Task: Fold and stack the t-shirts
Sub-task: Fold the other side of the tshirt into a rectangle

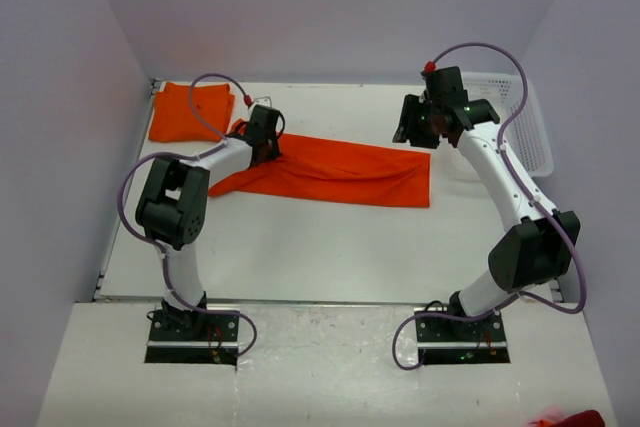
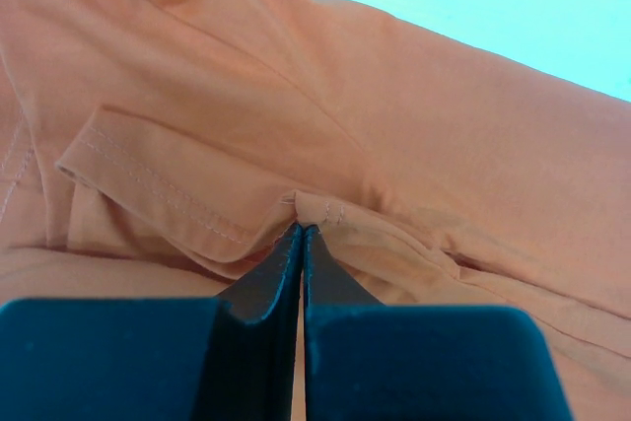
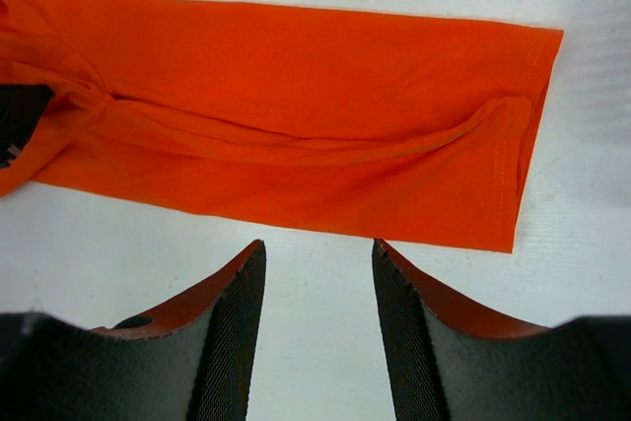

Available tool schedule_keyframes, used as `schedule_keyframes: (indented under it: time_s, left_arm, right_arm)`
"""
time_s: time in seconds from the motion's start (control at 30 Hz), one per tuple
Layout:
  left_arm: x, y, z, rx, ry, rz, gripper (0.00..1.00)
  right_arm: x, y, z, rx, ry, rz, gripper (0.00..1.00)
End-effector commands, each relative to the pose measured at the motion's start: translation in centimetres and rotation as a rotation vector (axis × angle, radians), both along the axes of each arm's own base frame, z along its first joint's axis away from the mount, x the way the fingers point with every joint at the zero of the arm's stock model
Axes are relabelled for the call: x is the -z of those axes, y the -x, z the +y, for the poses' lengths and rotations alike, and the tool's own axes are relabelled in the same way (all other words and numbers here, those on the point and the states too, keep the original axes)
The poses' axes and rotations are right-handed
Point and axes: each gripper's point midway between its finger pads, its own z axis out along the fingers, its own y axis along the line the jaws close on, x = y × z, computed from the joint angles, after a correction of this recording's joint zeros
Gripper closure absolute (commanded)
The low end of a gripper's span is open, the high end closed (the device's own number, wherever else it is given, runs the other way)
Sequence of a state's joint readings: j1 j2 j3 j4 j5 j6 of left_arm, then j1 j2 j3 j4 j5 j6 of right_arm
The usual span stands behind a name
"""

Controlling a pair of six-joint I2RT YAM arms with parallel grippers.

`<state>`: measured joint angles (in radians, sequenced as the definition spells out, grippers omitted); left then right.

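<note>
No writing, label, brand or number is legible anywhere.

The long t-shirt (image 1: 340, 169) is bright orange and lies flat across the middle of the table (image 1: 330, 247), folded lengthwise into a narrow band running left to right. Its right end is square, with a stitched hem; its left end is bunched and creased. There a small fold of the thin cloth sits pinched in the tips of my left pincer (image 2: 301, 232), a sleeve hem just beside it. The folded t-shirt pile (image 1: 190, 112) is orange too and squarish, and lies in the far left corner — one shirt or several, I cannot tell
</note>
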<state>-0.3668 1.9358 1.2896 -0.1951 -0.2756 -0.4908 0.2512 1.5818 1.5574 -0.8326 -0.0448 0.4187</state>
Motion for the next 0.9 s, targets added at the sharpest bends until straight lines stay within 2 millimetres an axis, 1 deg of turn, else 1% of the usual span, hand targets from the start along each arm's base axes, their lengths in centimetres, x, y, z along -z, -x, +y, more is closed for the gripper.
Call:
schedule_keyframes:
  time_s: [0.0,0.1,0.17,0.2,0.23,0.3,0.33,0.4,0.43,0.57,0.67,0.87]
  left_arm:
    - [-3.3,-3.0,-1.0,0.049,0.007,-0.116,1.00]
    - [-3.2,-3.9,-1.3,0.067,-0.010,-0.122,1.00]
    - [-2.5,-4.2,-1.3,0.076,-0.025,-0.114,1.00]
    - [-2.7,-4.5,-1.5,0.082,-0.026,-0.119,1.00]
    - [-2.2,-4.7,-1.5,0.087,-0.028,-0.112,1.00]
    - [-2.2,-5.0,-1.7,0.094,-0.031,-0.113,1.00]
    - [-1.8,-5.1,-1.7,0.096,-0.035,-0.107,1.00]
    - [-1.8,-5.5,-1.9,0.102,-0.034,-0.114,1.00]
    - [-1.1,-5.5,-1.9,0.108,-0.045,-0.102,1.00]
    - [-1.3,-6.1,-2.1,0.113,-0.048,-0.110,1.00]
    - [-2.0,-6.3,-2.5,0.122,-0.037,-0.130,1.00]
    - [-3.4,-6.7,-2.6,0.124,-0.037,-0.168,1.00]
  right_arm:
    - [-0.3,-0.4,0.4,-0.007,-0.021,-0.022,0.51]
    - [-0.1,-0.4,0.3,-0.004,-0.016,-0.017,0.51]
    - [0.2,-0.4,0.2,-0.004,-0.009,-0.013,0.51]
    - [0.3,-0.4,0.2,-0.005,-0.007,-0.009,0.51]
    - [0.4,-0.4,0.2,-0.004,-0.004,-0.003,0.51]
    - [0.6,-0.5,0.2,-0.005,-0.002,0.001,0.51]
    - [0.6,-0.5,0.2,-0.005,-0.002,0.001,0.51]
    - [0.6,-0.6,0.2,-0.006,-0.002,-0.001,0.51]
    - [0.6,-0.7,0.2,-0.006,-0.002,-0.001,0.51]
    - [1.0,-0.7,0.2,-0.006,0.003,0.010,0.51]
    - [1.4,-0.8,0.2,-0.005,0.007,0.021,0.51]
    - [1.8,-0.9,0.2,-0.006,0.008,0.028,0.51]
